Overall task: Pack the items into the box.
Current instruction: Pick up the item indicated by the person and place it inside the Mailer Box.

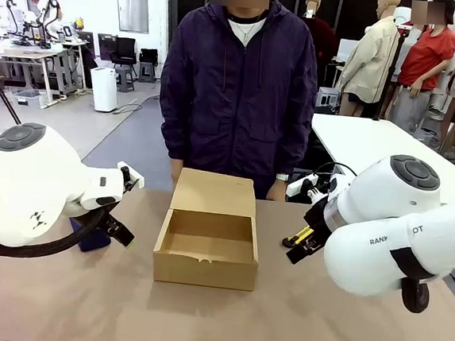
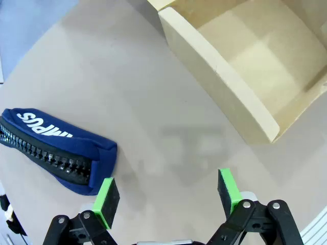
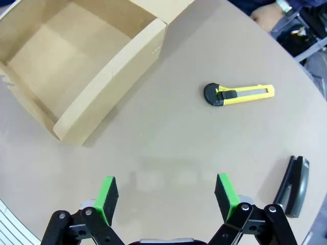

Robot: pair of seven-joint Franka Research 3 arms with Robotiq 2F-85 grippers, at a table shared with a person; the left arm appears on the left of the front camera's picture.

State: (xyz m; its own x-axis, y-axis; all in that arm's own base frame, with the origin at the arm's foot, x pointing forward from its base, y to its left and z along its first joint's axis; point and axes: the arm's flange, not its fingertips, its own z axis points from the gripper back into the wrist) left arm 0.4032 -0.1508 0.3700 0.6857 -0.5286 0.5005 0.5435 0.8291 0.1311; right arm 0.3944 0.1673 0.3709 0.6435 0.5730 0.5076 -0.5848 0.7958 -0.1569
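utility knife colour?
The utility knife is yellow with a black end and slider, lying on the table; the right wrist view shows it best.

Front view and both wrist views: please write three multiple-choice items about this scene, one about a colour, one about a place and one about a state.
1. What colour is the zip pouch? A red; B navy; C green.
2. Where does the utility knife lie? A inside the box; B on the zip pouch; C on the table, apart from the box.
3. In what state is the box? A open and empty; B shut; C open with the zip pouch inside.
Answers: 1 B, its fabric is navy with white lettering. 2 C, bare table shows between the utility knife and the box. 3 A, its top is open and its floor is bare.
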